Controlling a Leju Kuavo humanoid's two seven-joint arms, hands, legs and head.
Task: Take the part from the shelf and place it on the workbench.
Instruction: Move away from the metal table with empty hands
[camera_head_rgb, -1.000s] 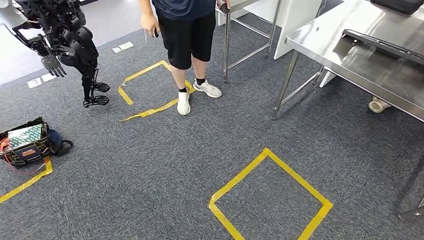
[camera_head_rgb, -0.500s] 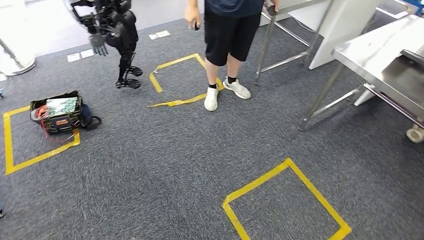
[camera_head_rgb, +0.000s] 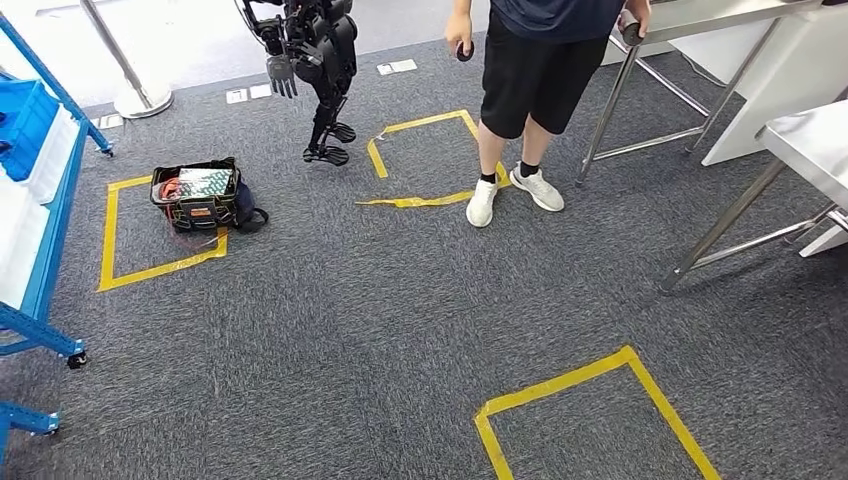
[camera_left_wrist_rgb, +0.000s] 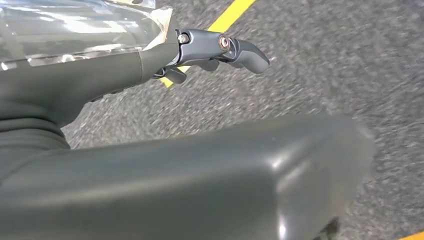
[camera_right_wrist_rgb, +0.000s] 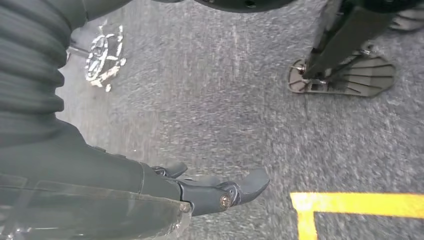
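A blue shelf (camera_head_rgb: 40, 200) with white trays stands along the left edge of the head view, with a blue bin (camera_head_rgb: 25, 120) on it. I cannot make out the part. The corner of a steel workbench (camera_head_rgb: 812, 140) reaches in at the right edge. In the left wrist view my left hand (camera_left_wrist_rgb: 200, 50) hangs over grey carpet, fingers stretched out and holding nothing. In the right wrist view my right hand (camera_right_wrist_rgb: 205, 192) hangs the same way, fingers apart and empty, near a yellow tape line (camera_right_wrist_rgb: 360, 205).
A person (camera_head_rgb: 545, 70) in black shorts stands at the far middle beside a steel table leg (camera_head_rgb: 605, 110). A black humanoid robot (camera_head_rgb: 315, 50) stands to their left. A tool bag (camera_head_rgb: 200, 195) lies in a yellow tape square. Another tape square (camera_head_rgb: 590, 400) marks the near carpet.
The whole picture has slid to the right, so the camera has turned left. The blue shelf has come in at the left edge and the steel tables have gone to the right edge.
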